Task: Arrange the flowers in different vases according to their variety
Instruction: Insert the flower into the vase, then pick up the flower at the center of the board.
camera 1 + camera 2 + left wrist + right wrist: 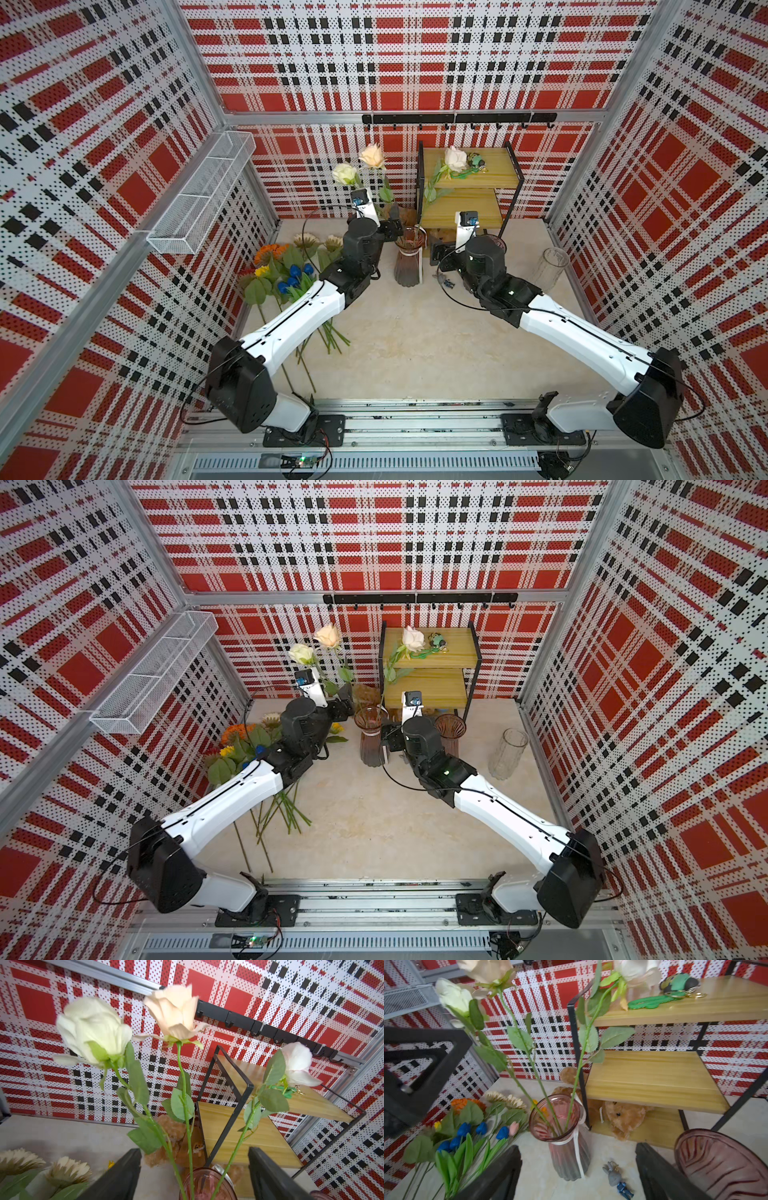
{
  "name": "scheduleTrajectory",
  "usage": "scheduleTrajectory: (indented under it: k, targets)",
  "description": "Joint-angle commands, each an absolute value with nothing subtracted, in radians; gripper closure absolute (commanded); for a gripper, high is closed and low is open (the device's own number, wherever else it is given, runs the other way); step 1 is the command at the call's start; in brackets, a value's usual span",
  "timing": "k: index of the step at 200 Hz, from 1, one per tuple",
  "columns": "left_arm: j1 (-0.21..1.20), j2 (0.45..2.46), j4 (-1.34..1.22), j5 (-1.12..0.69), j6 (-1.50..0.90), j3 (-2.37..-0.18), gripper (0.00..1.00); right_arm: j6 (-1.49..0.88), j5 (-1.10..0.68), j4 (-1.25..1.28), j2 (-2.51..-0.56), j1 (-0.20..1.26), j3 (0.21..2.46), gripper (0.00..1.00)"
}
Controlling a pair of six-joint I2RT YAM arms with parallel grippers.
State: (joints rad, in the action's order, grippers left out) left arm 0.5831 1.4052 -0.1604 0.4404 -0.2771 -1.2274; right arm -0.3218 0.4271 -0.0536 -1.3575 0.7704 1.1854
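Three roses, white (93, 1028), peach (174, 1014) and pale pink (297, 1064), stand with their stems in a smoky pink vase (409, 255) (560, 1132) beside the shelf. My left gripper (195, 1151) (392, 222) hangs open just above that vase's rim. The stems run up between its jaws and touch neither. My right gripper (578, 1148) (388, 739) is open and holds nothing, high between that vase and a second pink vase (720, 1163) (451, 733). A clear vase (549, 268) stands at the right. Sunflowers (270, 251) and blue tulips (295, 276) lie piled at the left.
A three-tier wooden shelf (469, 195) stands at the back, with a green keychain (652, 1002) on top and brown plush toys (627, 1115) beneath. A small grey figure (616, 1178) lies on the table. A white wire basket (203, 195) hangs on the left wall.
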Motion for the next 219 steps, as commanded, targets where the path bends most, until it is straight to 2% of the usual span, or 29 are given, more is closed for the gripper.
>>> scheduleTrajectory:
  k: [1, 32, 85, 147, 219]
  targets:
    - [0.577, 1.320, 0.005, 0.480, -0.262, -1.187, 0.14, -0.351, 0.385, -0.050, -1.386, 0.804, 1.180, 0.09]
    - [0.541, 1.190, 0.214, 0.507, -0.318, -1.131, 0.14, -0.399, 0.344, -0.040, -1.405, 0.832, 1.164, 0.10]
    - [0.359, 1.019, 0.486, 0.454, -0.425, -1.067, 0.14, -0.463, 0.295, -0.012, -1.513, 0.936, 1.201, 0.11]
    - [0.024, 0.994, 0.630, 0.229, -0.448, -1.031, 0.16, -0.546, 0.146, -0.055, -1.749, 1.005, 1.389, 0.12]
    - [-0.145, 1.055, 0.655, 0.058, -0.424, -0.931, 0.18, -0.625, -0.057, -0.226, -2.125, 1.010, 1.767, 0.16]
